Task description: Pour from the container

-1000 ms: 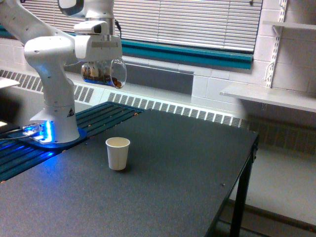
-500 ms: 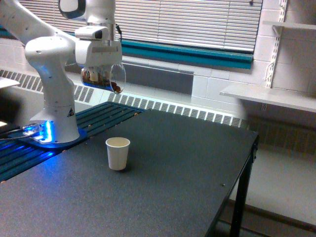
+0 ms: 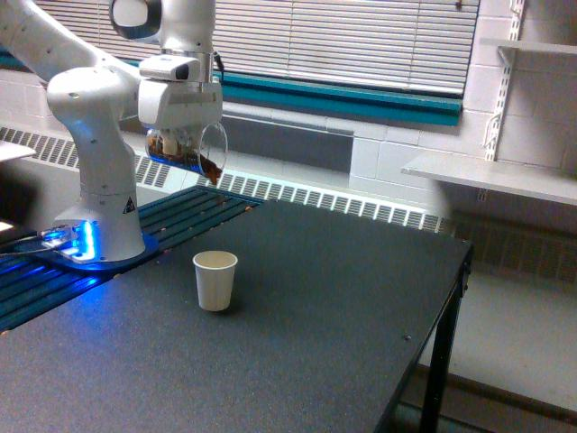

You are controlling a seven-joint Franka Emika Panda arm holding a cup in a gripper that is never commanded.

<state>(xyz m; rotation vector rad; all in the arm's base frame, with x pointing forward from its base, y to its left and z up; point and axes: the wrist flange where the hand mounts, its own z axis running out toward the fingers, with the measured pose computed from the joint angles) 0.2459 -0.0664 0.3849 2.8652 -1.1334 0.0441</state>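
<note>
Clear transparent cup (image 3: 189,149) with brown granular bits inside is tipped over on its side, mouth toward the exterior view's right and angled down. Bits are gathered at the lower lip of the mouth. The cup hangs in the air above the desk's far left part, higher than and slightly left of the small white paper cup (image 3: 215,280). White tool (image 3: 183,135) of the white robot arm (image 3: 90,108) pinches the clear cup from above. The paper cup stands upright on the dark speckled desk (image 3: 297,334), well apart from its edges. Arm base (image 3: 95,239) glows blue at the desk's left edge.
</note>
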